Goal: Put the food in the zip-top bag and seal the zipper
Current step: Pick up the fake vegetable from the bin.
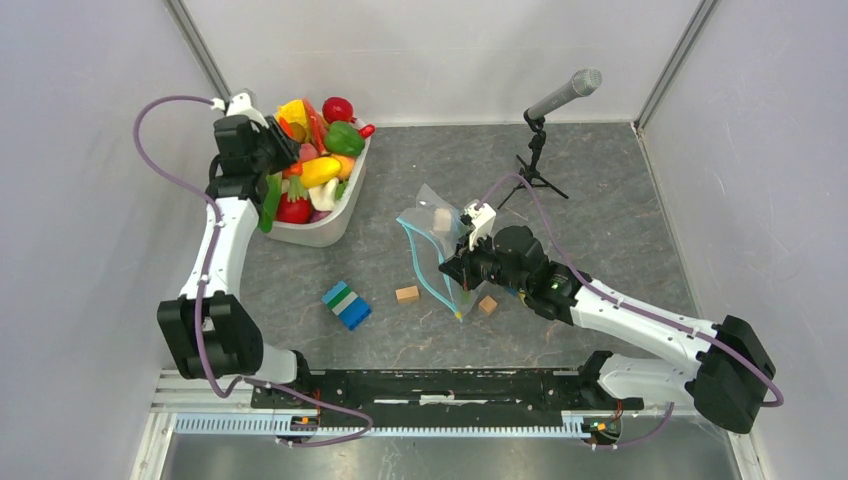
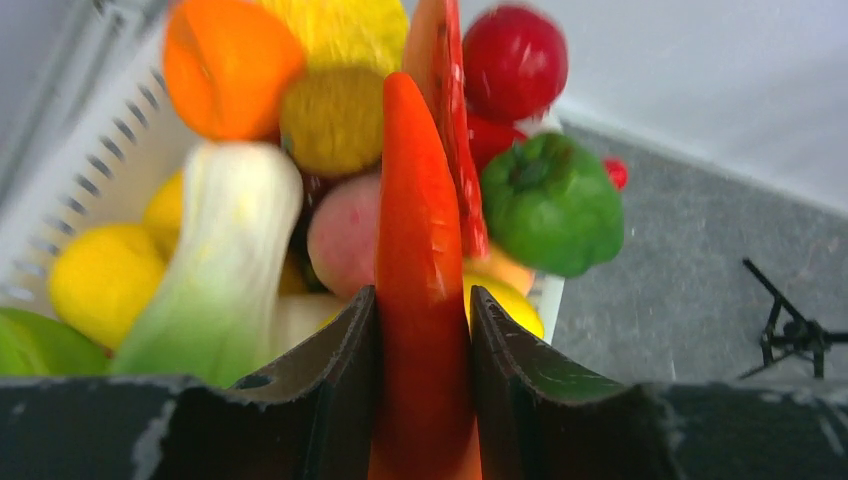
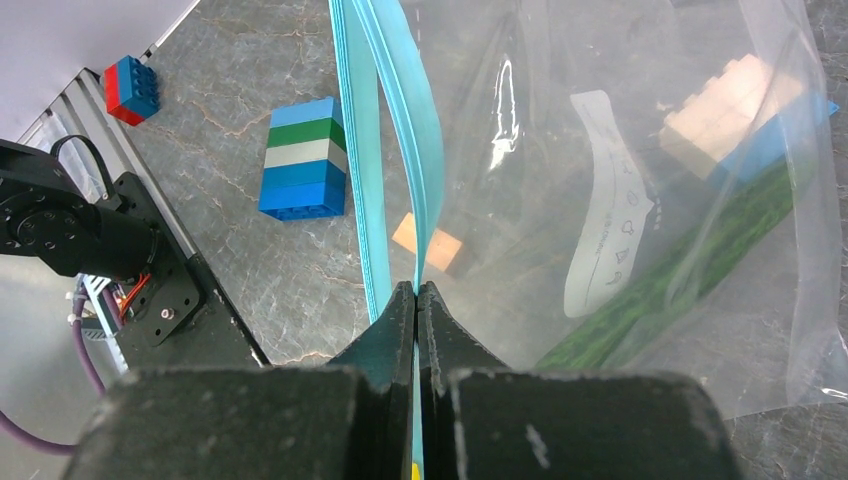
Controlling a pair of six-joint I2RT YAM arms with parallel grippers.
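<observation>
Task at early stage: left gripper (image 2: 424, 340) clamped on long red-orange toy food (image 2: 420, 220) at heaped white tub (image 1: 325, 236), top view upper left; right gripper (image 3: 416, 296) pinching zipper (image 3: 402, 100) of zip-top bag (image 1: 428, 232), centre; mouth unsealed, filling and sealing not yet done

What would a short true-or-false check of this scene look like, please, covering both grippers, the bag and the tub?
1. The left gripper holds a long orange-red toy vegetable at the white tub. True.
2. The right gripper hangs open. False: its jaws are shut on the light-blue zipper.
3. The blue-green-white block stack lies inside the zip-top bag. False: it lies on the table, outside the bag.
4. A green toy pepper sits in the tub. True.
</observation>
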